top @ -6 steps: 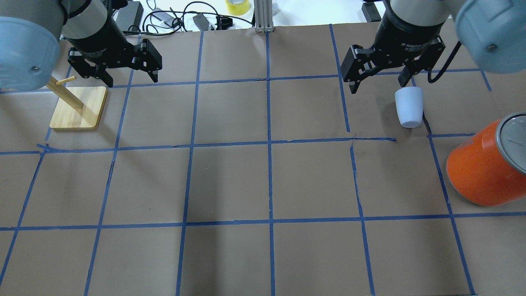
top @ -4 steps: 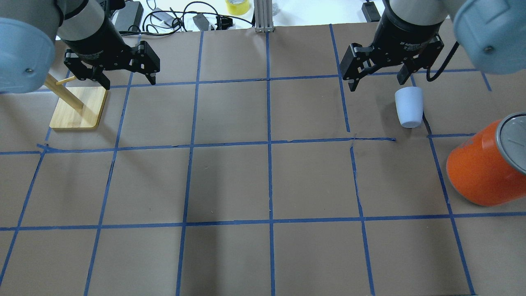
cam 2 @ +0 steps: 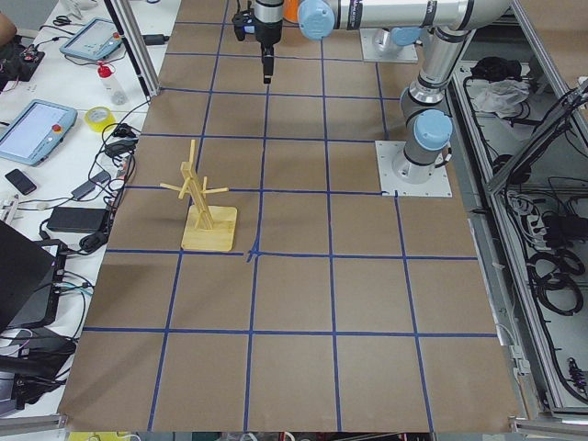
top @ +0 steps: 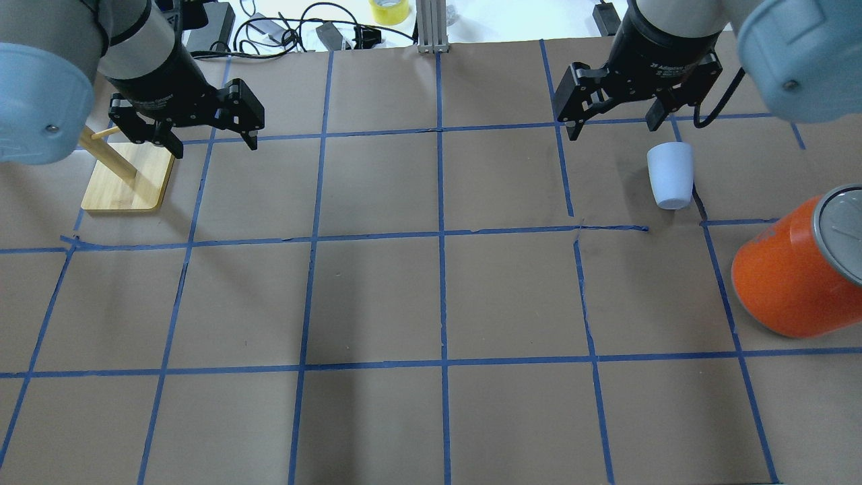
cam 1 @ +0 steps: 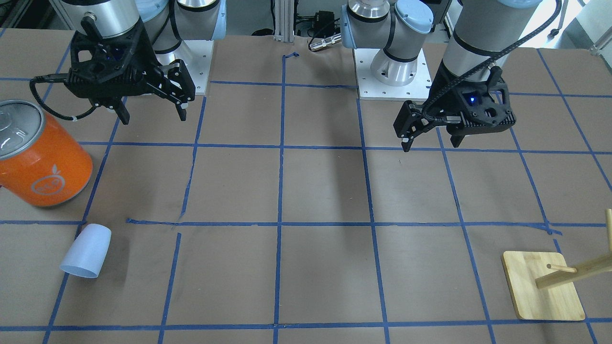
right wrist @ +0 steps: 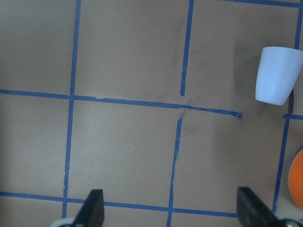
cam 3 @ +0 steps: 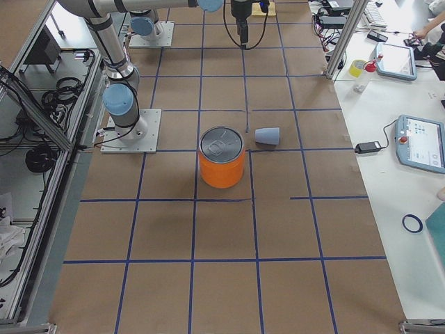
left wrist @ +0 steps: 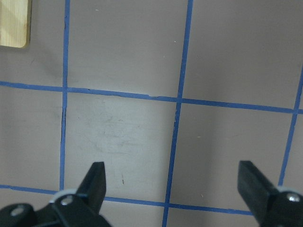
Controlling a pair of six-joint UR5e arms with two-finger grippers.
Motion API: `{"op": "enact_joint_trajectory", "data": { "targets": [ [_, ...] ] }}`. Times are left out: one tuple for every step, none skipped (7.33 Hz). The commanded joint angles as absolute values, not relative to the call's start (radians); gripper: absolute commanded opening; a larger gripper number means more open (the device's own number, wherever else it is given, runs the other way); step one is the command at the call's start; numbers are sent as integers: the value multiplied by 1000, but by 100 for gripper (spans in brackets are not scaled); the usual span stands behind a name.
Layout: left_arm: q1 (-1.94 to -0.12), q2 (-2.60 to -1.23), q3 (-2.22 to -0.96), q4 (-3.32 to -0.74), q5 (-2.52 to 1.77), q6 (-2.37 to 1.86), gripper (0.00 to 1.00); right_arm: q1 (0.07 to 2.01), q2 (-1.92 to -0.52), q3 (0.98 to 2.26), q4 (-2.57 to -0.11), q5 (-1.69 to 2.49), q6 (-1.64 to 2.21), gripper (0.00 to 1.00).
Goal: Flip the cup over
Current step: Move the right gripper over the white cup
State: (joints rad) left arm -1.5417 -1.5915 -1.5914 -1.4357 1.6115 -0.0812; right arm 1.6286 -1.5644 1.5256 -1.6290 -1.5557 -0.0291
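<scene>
The cup (top: pixel 670 175) is small and pale blue-white. It lies on its side on the brown table, rim pointing away from the robot, and also shows in the front view (cam 1: pixel 86 251), the right side view (cam 3: pixel 268 136) and the right wrist view (right wrist: pixel 277 75). My right gripper (top: pixel 611 128) is open and empty, held above the table just beyond and left of the cup; it also shows in the front view (cam 1: pixel 154 115) and its own wrist view (right wrist: pixel 173 208). My left gripper (top: pixel 214 147) is open and empty at the far left, also seen in the front view (cam 1: pixel 430 143) and its wrist view (left wrist: pixel 173 184).
A big orange can (top: pixel 788 276) with a silver lid stands near the right edge, close to the cup. A wooden peg stand (top: pixel 128 178) sits at the far left beside my left gripper. Cables and a yellow tape roll (top: pixel 389 10) lie beyond the table's far edge.
My right gripper has drifted a little away from the cup, still open. My left gripper has shifted only slightly. The cup has not moved.
</scene>
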Motion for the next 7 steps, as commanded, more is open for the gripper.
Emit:
{"op": "enact_joint_trajectory", "data": {
  "targets": [
    [-1542, -1582, -1589, -1436, 1615, -81, 100, 1558, -1473, 1525, -1752, -1568, -29, 100],
    [-1540, -1582, -1586, -1440, 1617, -80, 100, 1493, -1398, 1517, -1822, -1569, -28, 100],
    [-1540, -1580, -1583, -1446, 1617, -80, 100, 1452, -1328, 1516, -1889, -1572, -28, 100],
    [-1540, -1582, -1583, -1447, 1617, -80, 100, 1403, -1254, 1519, -1970, -1609, -22, 100],
    [-1540, -1582, -1588, -1445, 1615, -80, 100, 1358, -1209, 1523, -1991, -1609, -20, 100],
    [-1540, -1580, -1591, -1445, 1609, -81, 100, 1344, -1172, 1526, -2008, -1608, -31, 99],
    [-1540, -1582, -1592, -1443, 1608, -81, 100, 1342, -1128, 1526, -2082, -1612, -28, 100]
  ]
}}
